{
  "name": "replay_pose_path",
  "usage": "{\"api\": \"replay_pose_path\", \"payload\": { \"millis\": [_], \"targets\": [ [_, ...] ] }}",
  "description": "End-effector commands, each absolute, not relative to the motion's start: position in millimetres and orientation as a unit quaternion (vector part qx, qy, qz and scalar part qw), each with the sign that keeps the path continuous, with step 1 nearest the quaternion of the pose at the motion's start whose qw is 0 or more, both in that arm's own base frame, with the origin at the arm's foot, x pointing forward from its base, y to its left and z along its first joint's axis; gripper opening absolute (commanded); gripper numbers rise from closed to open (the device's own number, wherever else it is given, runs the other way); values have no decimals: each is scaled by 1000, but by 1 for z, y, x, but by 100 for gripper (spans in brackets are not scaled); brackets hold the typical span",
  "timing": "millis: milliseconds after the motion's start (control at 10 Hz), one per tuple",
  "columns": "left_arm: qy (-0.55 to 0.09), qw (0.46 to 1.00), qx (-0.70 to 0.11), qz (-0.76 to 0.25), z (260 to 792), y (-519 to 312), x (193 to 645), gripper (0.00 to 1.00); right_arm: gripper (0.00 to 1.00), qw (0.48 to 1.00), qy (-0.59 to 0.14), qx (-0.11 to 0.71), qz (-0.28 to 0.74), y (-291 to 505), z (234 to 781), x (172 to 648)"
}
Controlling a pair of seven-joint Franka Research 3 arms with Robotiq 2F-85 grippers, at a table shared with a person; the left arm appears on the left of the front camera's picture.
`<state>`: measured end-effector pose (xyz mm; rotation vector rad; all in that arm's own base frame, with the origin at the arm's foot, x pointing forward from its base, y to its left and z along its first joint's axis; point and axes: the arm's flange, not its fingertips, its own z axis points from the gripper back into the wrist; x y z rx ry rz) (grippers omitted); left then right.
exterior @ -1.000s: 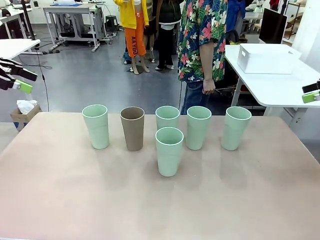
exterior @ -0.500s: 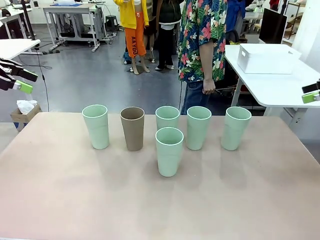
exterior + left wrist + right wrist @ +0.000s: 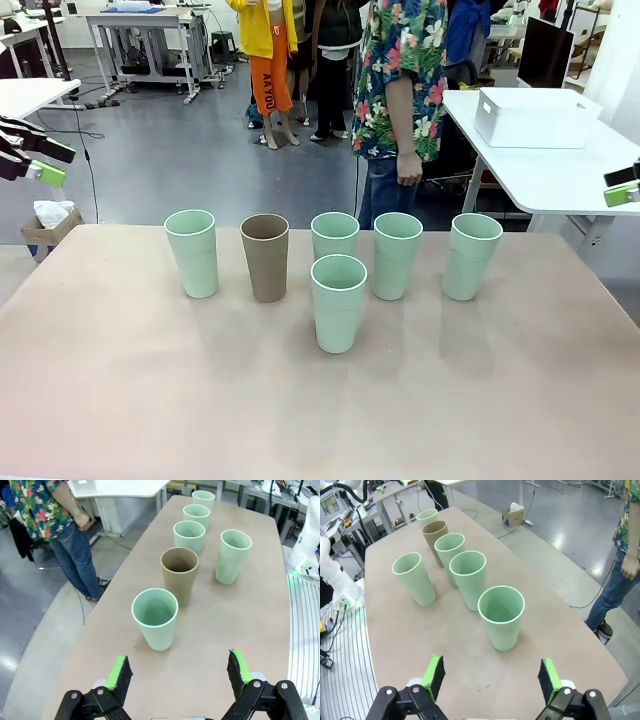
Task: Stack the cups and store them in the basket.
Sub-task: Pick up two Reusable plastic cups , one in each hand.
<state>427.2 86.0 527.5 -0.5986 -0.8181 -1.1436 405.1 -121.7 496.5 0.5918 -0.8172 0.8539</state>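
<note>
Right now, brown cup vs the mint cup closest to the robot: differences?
Colour: the brown cup is brown, the nearest mint cup pale green. Place: the brown cup stands in the far row, second from the robot's left; the nearest mint cup stands alone in front of that row, near the middle. Shared: both upright, mouth up, same tapered handleless shape, seemingly the same size.
</note>
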Motion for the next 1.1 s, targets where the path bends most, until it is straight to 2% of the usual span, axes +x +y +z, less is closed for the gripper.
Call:
{"api": "replay_pose_path", "payload": {
  "millis": [0, 1000],
  "targets": [
    [-369, 719, -272, -522, 529, 87, 427, 100, 100, 786, -383, 277, 398, -120, 497, 406],
    [-369, 719, -272, -522, 529, 87, 427, 100, 100, 786, -383, 277, 398, -120, 497, 406]
  ]
}}
